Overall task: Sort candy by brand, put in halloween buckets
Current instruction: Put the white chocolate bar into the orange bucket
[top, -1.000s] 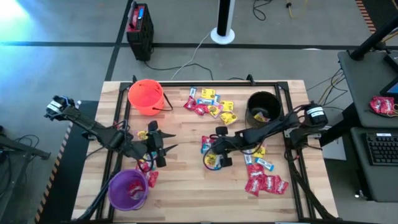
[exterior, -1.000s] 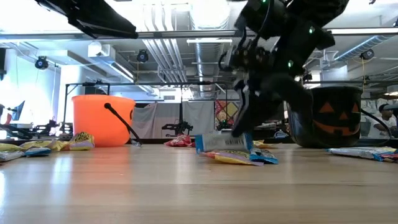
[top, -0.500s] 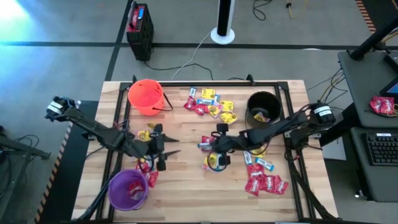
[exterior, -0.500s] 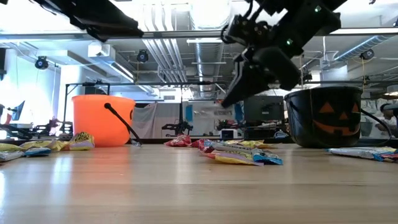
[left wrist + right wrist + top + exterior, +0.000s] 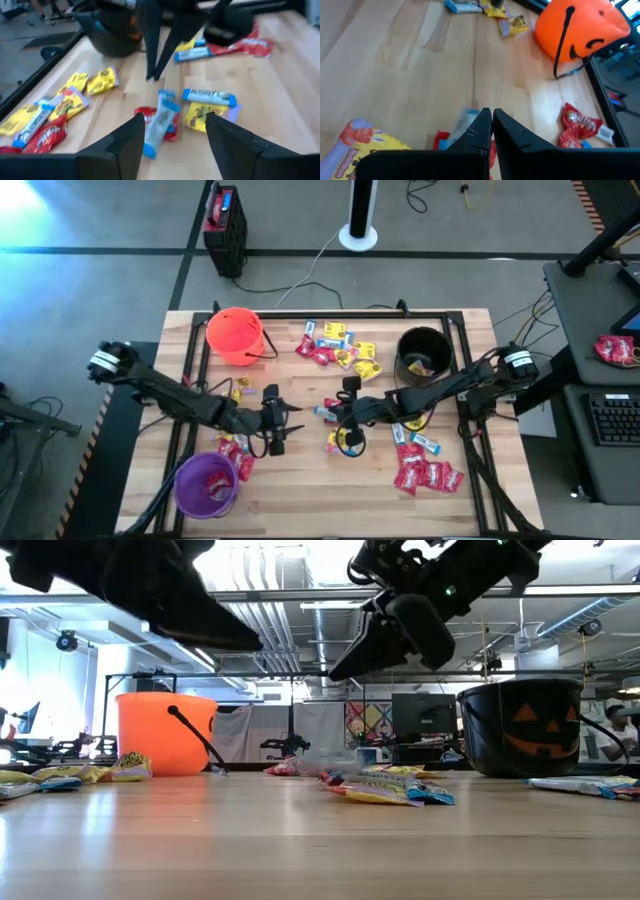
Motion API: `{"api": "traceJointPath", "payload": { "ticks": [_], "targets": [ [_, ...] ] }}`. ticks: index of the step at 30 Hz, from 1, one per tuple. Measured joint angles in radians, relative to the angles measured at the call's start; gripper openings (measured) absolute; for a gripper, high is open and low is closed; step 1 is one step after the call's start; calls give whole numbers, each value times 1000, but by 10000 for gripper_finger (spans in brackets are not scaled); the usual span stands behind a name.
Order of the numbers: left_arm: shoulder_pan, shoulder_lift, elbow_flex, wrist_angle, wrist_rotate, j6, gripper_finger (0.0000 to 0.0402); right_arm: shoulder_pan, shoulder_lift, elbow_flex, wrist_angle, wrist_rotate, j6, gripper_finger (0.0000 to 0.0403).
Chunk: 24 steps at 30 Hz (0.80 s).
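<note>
Two grippers meet mid-table: the left gripper [image 5: 283, 421], fingers spread, is above the table, short of the blue-and-white candy [image 5: 159, 122] lying flat beside the yellow packet [image 5: 201, 115], while the right gripper [image 5: 338, 412] hangs pinched shut, empty.

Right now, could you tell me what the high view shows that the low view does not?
Only the high view shows the purple bucket, the red packets near the table's front right, and both arms whole, the left gripper open and the right gripper shut. Only the low view shows the black bucket's pumpkin face. Both show the orange bucket.
</note>
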Motion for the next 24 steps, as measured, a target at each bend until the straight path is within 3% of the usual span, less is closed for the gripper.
{"api": "traceJointPath", "payload": {
  "ticks": [5,15,19,24],
  "targets": [
    [37,33,-5,3,-10,-13,231,2,0,21,-15,-1,-17,8],
    [44,17,0,6,-7,29,245,-41,3,-21,-8,-10,193,14],
    [44,0,0,5,-8,64,245,-65,3,-30,-5,-74,275,49],
    [45,-12,0,5,-8,81,245,-99,10,-43,22,-140,329,132]
  ]
}}
